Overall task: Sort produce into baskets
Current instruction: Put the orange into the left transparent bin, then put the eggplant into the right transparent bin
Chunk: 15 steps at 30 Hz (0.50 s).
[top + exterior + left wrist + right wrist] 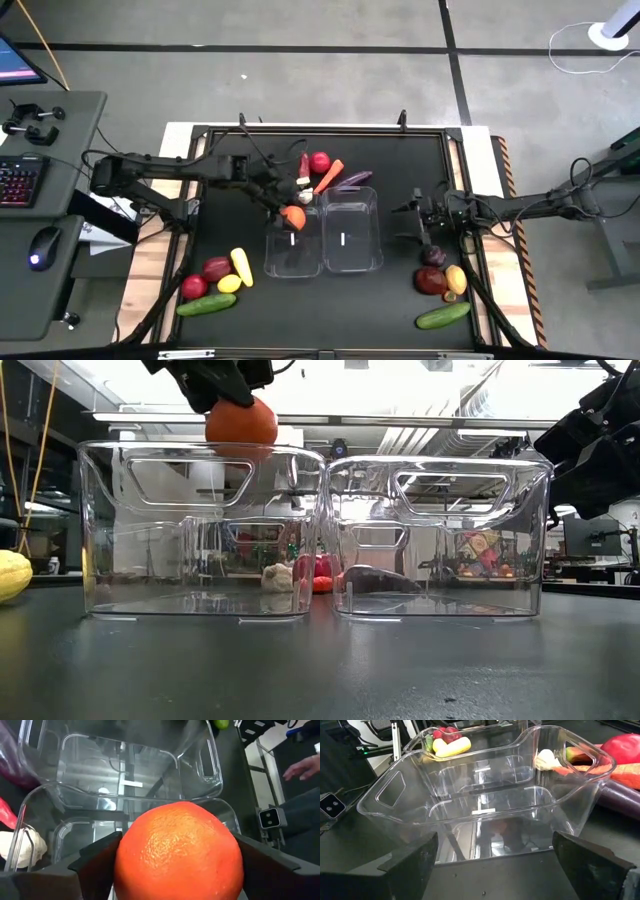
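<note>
Orange, round w/ bumpy skin, is pinched in left gripper just above far rim of left clear plastic basket. Right gripper waits spread wide, near right basket. Both bins look smooth w/ rounded corners.

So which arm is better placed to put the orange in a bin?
Left: its end effector already holds the orange above the left bin. The right end effector is open beside the other bin.

Round orange fruit held over left clear plastic bin; matching clear plastic bin touching its right side
</note>
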Motion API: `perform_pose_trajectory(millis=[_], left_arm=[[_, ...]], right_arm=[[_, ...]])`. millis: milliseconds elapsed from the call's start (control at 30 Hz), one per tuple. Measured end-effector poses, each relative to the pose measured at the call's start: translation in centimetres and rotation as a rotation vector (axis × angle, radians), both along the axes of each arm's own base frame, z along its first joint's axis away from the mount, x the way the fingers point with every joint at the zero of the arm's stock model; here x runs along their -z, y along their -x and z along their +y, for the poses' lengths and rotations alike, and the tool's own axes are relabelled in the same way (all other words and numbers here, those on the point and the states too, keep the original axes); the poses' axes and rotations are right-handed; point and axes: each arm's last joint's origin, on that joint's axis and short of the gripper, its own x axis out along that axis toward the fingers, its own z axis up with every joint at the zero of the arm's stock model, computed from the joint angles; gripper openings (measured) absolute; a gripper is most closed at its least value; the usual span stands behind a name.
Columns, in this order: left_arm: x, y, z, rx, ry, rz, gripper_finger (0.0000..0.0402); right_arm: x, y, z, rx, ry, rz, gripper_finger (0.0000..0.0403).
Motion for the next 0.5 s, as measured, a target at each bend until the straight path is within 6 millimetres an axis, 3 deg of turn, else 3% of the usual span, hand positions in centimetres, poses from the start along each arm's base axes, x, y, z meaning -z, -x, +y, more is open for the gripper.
perform_pose_trajectory(millis=[233, 500], left_arm=[[0.24, 0.29, -0.06, 0.007, -0.001, 0.037, 0.0393], [-0.02, 0.59, 0.31, -0.010, 0.003, 0.079, 0.0397]], right_arm=[[0.00, 0.00, 0.00, 0.000, 0.000, 0.001, 0.0387], [0.00, 0.00, 0.00, 0.000, 0.000, 0.001, 0.0387]])
